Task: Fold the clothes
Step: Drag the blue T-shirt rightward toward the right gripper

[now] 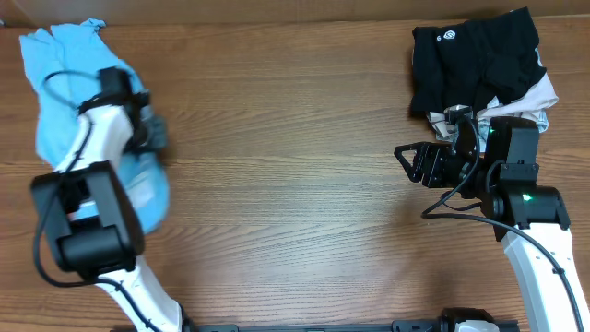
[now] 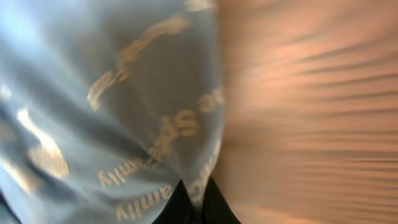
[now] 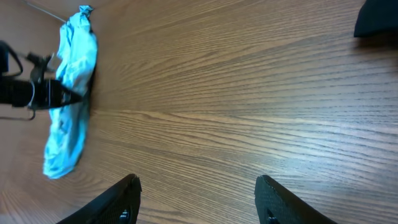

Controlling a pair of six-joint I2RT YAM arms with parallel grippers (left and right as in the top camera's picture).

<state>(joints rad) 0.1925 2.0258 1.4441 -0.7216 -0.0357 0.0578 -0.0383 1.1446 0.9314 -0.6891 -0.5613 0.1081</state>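
Looking down from overhead, I have the blue shirt (image 1: 64,83) bunched into a long crumpled strip on the 9 o'clock side of the table (image 1: 295,184). Its long axis runs roughly from 12 o'clock to 6 o'clock, with the upper end near the far left corner and the lower end beside my left arm. The left pincer (image 1: 152,131) sits on the strip's 3 o'clock edge about halfway along and is clenched on a pinch of the shirt. In the left wrist view its dark fingers (image 2: 175,208) meet at the bottom of the frame with cloth drawn in between them. The right pincer (image 1: 408,161) is released and empty, its fingers (image 3: 124,199) spread over bare wood and pointing toward 9 o'clock. From there the shirt lies at 9 o'clock, well apart across the table. I judge the left arm far the nearer, so any pull to open the strip out starts with it, and the right would have to cross the table to take a second edge. The shirt's pale lettering (image 2: 155,134) is blurred; I make out something like "Sp" and an upside-down word that may be "family", but I won't vouch for either. At 1 o'clock a black garment (image 1: 475,51) carries a small white logo (image 1: 450,37), too small to read, with pale garments (image 1: 544,97) showing under its edge.
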